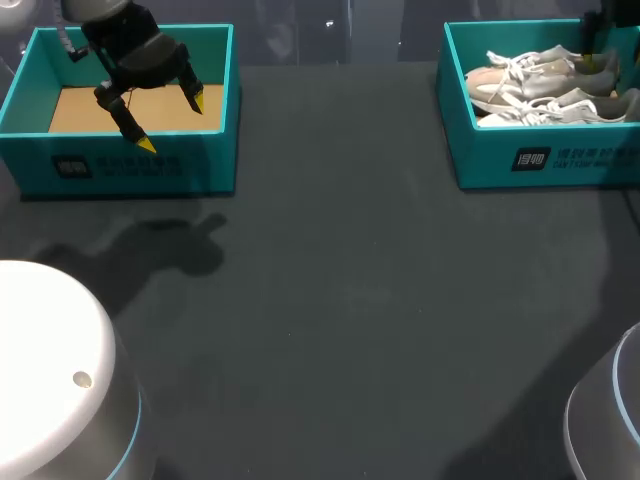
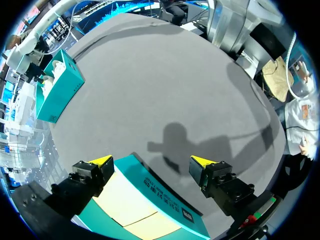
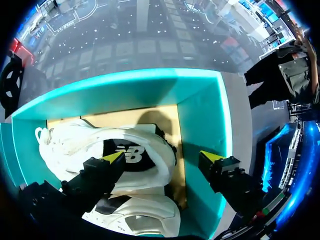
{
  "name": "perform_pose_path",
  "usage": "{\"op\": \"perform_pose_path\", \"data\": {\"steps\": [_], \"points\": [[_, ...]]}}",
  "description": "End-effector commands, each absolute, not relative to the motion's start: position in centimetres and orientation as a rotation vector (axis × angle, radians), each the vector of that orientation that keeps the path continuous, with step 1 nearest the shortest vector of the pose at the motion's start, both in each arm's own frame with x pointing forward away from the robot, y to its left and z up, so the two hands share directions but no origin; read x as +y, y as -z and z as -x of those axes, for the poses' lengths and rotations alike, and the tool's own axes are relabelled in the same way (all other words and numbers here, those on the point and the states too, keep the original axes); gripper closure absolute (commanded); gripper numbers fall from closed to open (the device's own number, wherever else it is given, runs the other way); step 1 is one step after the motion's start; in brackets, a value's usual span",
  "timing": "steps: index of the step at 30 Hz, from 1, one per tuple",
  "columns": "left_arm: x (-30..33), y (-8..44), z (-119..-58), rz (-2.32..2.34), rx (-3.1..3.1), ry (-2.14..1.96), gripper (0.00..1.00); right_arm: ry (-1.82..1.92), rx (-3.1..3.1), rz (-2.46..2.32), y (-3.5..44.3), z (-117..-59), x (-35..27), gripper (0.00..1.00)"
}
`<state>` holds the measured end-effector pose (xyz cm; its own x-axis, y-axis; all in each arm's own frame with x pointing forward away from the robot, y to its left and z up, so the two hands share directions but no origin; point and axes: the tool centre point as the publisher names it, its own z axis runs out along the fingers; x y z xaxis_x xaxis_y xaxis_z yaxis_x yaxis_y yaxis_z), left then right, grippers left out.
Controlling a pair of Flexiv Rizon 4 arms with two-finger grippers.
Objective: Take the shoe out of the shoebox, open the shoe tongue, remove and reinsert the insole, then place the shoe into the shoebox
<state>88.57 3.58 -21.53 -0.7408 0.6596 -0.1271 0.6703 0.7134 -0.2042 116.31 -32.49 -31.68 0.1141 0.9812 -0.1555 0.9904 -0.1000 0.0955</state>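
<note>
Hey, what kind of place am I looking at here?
Most likely a robot test bench for shoe packing: a dark table carries an empty left shoebox and a right shoebox holding white sneakers, and the left tool hangs open over the empty box.

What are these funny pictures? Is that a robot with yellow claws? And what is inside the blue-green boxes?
Yes, it is a robot with two arms. The big picture looks down on the dark table from above. The two round pictures come from small cameras on the robot's wrists. Each arm ends in an end effector with two yellow-tipped fingers. The left end effector hangs open over the left box, which shows only its brown bottom. The right end effector is open too, just above the white shoes in the right box. Nothing is held yet.
</note>
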Motion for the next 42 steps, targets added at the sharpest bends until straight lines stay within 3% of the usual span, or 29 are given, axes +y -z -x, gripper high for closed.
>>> {"op": "perform_pose_path", "data": {"steps": [1,13,21,28,32,42], "points": [[3.6,21.5,-88.6,-1.115,2.867,0.366,0.0,0.06,1.983,-2.199,29.2,-115.2,-31.4,0.0],[3.6,21.5,-88.6,-1.115,2.867,0.366,0.0,-0.032,2.085,-2.135,23.7,-112.6,-26.4,0.0],[3.7,17.2,-88.9,-0.433,3.039,0.394,0.0,-0.021,2.114,-2.131,21.4,-110.3,-23.7,0.0],[5.4,16.4,-89.4,0.238,2.971,0.158,0.0,-0.001,2.155,-2.107,19.8,-108.3,-22.0,0.0],[8.1,15.6,-90.9,0.706,2.871,0.262,0.0,0.013,2.194,-2.086,19.2,-107.3,-20.9,0.0],[8.1,15.6,-90.9,0.706,2.871,0.262,0.0,0.013,2.194,-2.086,19.2,-107.3,-20.9,0.0]]}}
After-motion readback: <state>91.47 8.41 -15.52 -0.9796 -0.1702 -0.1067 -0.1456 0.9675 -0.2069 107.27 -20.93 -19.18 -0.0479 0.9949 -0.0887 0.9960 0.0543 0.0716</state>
